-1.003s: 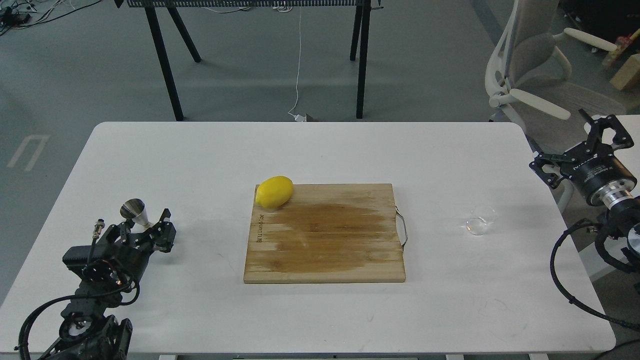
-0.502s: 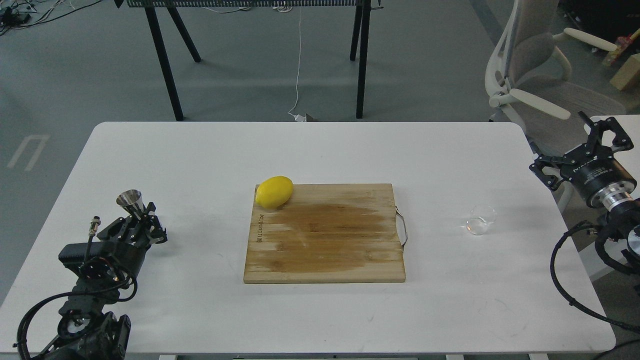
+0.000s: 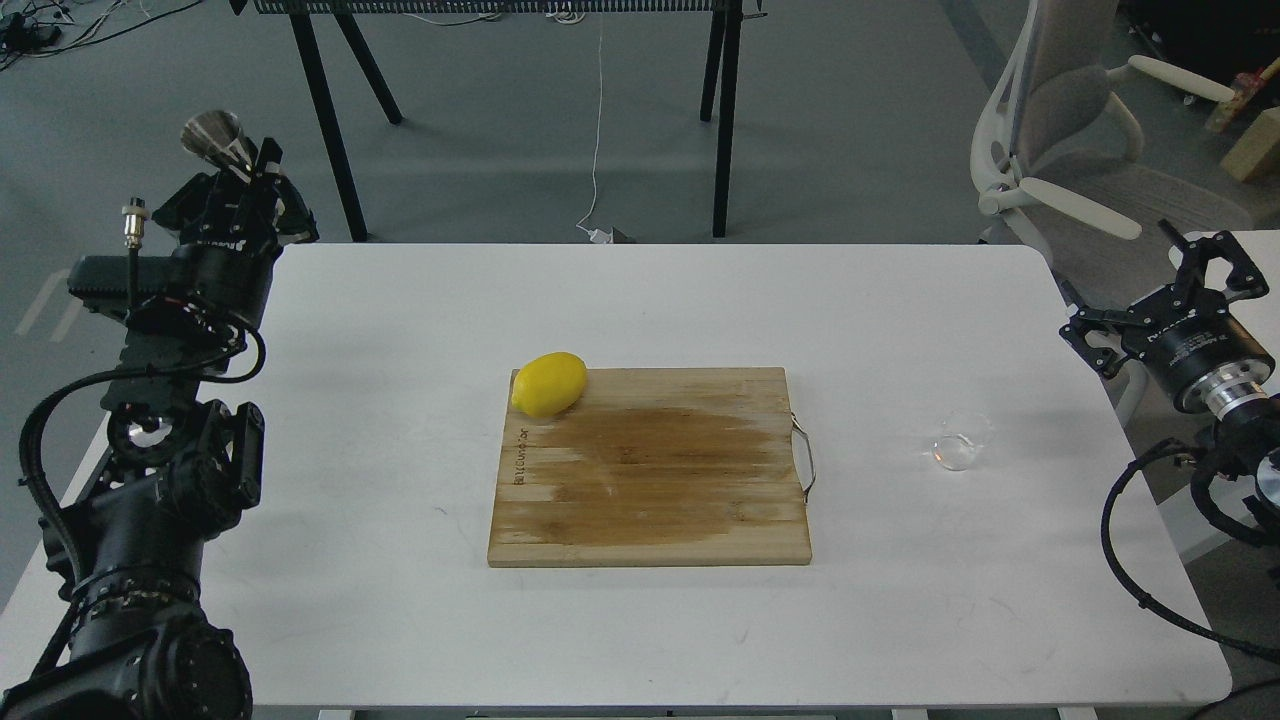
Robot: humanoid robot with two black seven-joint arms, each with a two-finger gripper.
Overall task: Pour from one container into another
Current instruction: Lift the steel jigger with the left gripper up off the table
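Observation:
The steel jigger [image 3: 218, 138] is held high at the far left, above the table's back-left corner, with my left gripper [image 3: 243, 175] shut on its lower cone; only its upper cone shows. The small clear glass cup [image 3: 960, 440] stands on the white table [image 3: 400, 320] to the right of the cutting board, with nothing touching it. Beyond the table's right edge hangs my right gripper [image 3: 1195, 262], its fingers spread open and empty, up and to the right of the cup.
A wooden cutting board [image 3: 650, 468] with a metal handle lies mid-table, a yellow lemon [image 3: 548, 383] on its back-left corner. A white office chair [image 3: 1070, 130] stands behind the right arm. Black stand legs [image 3: 330, 130] rise beyond the far edge.
My left arm has lifted the jigger from the table's left side up and back, far above the surface. The right gripper and the glass cup stay where they were.

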